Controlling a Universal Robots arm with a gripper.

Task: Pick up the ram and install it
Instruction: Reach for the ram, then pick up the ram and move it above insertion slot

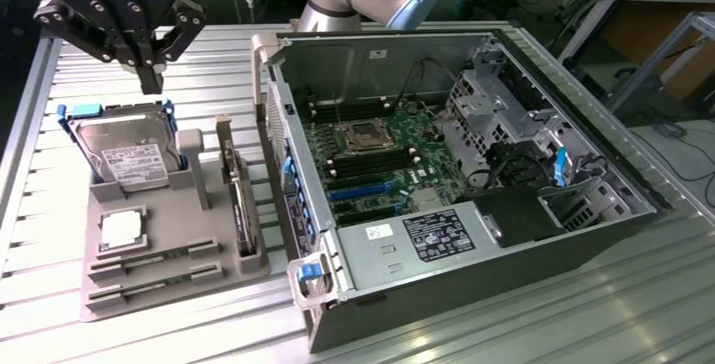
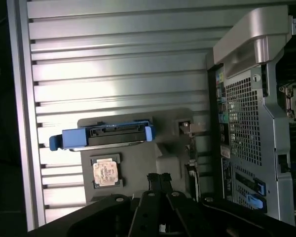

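Likely light, stiff and fragile, the ram (image 1: 156,256) at lower left wants edge-holding; the gripper (image 1: 149,86), upper left, hangs closed and empty.

A ribbed metal table (image 1: 503,330) carries a grey fixture tray (image 1: 167,209) on the exterior view's left and, seemingly just beside it, an open computer case (image 1: 386,255).

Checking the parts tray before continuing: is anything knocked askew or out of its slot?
Nothing stands out. The hard drive stands upright in the gray tray, the CPU lies flat in its pocket, the ram sticks lie in their slots.
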